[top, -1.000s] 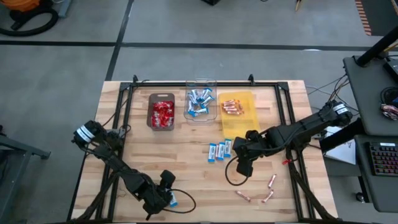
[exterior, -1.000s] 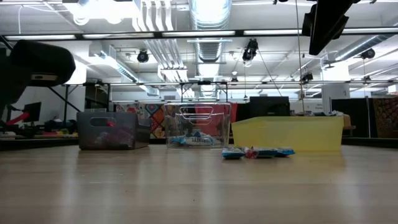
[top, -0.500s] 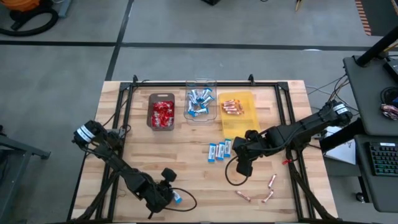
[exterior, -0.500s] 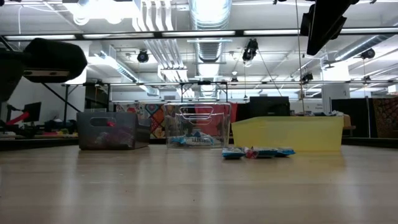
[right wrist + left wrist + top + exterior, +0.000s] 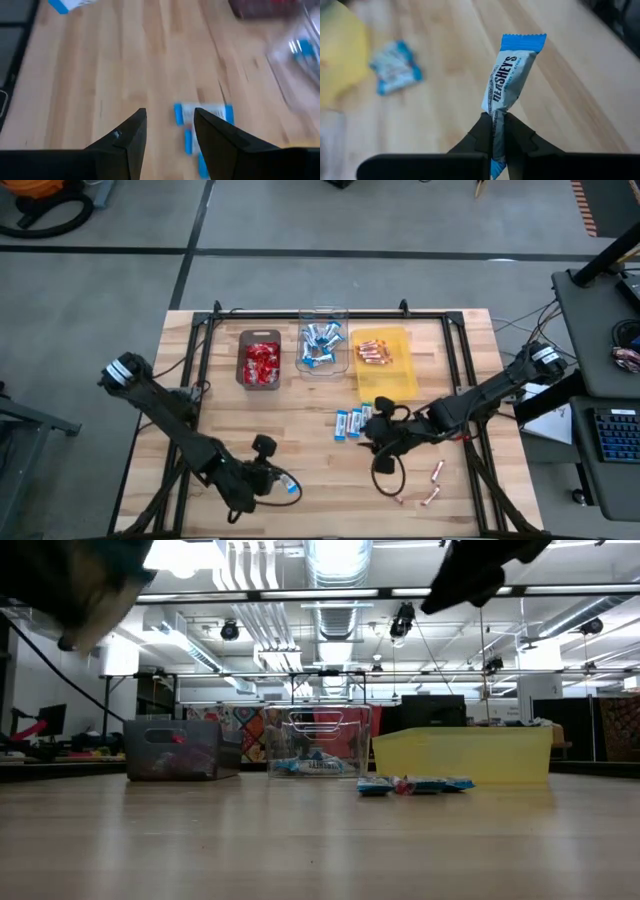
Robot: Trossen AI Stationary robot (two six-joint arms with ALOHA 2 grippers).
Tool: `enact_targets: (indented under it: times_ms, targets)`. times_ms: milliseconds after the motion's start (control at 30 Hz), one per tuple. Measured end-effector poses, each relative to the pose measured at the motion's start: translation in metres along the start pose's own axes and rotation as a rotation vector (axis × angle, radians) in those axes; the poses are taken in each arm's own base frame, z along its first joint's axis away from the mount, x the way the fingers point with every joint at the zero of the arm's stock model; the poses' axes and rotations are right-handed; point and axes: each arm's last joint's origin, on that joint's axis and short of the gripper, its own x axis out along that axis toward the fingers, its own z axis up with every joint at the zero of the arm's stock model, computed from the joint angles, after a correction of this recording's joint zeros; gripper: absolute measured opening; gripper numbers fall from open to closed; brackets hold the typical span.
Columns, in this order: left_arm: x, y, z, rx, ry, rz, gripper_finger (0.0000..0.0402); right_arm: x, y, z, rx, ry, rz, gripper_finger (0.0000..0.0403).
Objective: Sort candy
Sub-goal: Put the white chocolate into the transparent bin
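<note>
Left wrist view: the left gripper has its fingers clamped on the lower end of a blue-and-white bar, which stands up from the grip above the wooden surface. From overhead, this gripper sits near the front edge of the surface, left of centre, with the bar's blue end poking out.

Farther in and to the right, the right gripper hangs over the middle of the surface with its fingers apart. Its own camera shows loose blue-and-white bars lying on the wood between and just beyond the fingertips; nothing is held. Overhead, these bars form a small cluster just left of the gripper. Three thin pinkish-copper sticks lie scattered toward the front right corner, well apart from the bars. A small red piece lies by the right arm; what it is cannot be told.

At the far side, three trays stand in a row. The dark tray on the left holds crinkly red packets. The clear tray in the middle holds blue-and-white bars. The yellow tray on the right holds copper sticks at its far end. The low view shows the same row of trays behind the loose bars on the surface.
</note>
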Motion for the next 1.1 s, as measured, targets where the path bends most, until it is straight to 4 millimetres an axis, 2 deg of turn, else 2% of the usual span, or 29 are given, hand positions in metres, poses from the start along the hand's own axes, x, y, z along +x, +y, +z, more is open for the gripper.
enact_targets:
  times_ms: [167, 267, 433, 600, 733, 900, 1100]
  targets:
    - [-0.020, 0.022, 0.010, -0.061, -0.212, 0.066, 0.0002, 0.013, 0.001, -0.006, -0.096, -0.217, 0.014, 0.0153]
    - [-0.025, 0.037, 0.012, -0.111, -0.371, 0.093, 0.0002, 0.016, 0.001, -0.006, -0.145, -0.352, -0.007, 0.0153]
    - [-0.022, 0.059, 0.000, -0.201, -0.599, 0.107, 0.0004, 0.013, 0.000, -0.002, -0.197, -0.536, -0.015, 0.0151]
    - [-0.013, 0.077, -0.015, -0.308, -0.766, 0.147, 0.0005, 0.009, 0.001, 0.005, -0.232, -0.618, -0.025, 0.0153]
    - [-0.004, 0.087, -0.023, -0.343, -0.805, 0.197, 0.0005, 0.009, 0.000, 0.014, -0.246, -0.691, -0.045, 0.0151]
    - [0.005, 0.094, -0.024, -0.368, -0.863, 0.210, 0.0006, 0.028, -0.002, 0.025, -0.297, -0.712, -0.091, 0.0153]
    - [0.014, 0.094, -0.024, -0.360, -0.873, 0.177, 0.0006, 0.045, -0.001, 0.047, -0.339, -0.734, -0.011, 0.0151]
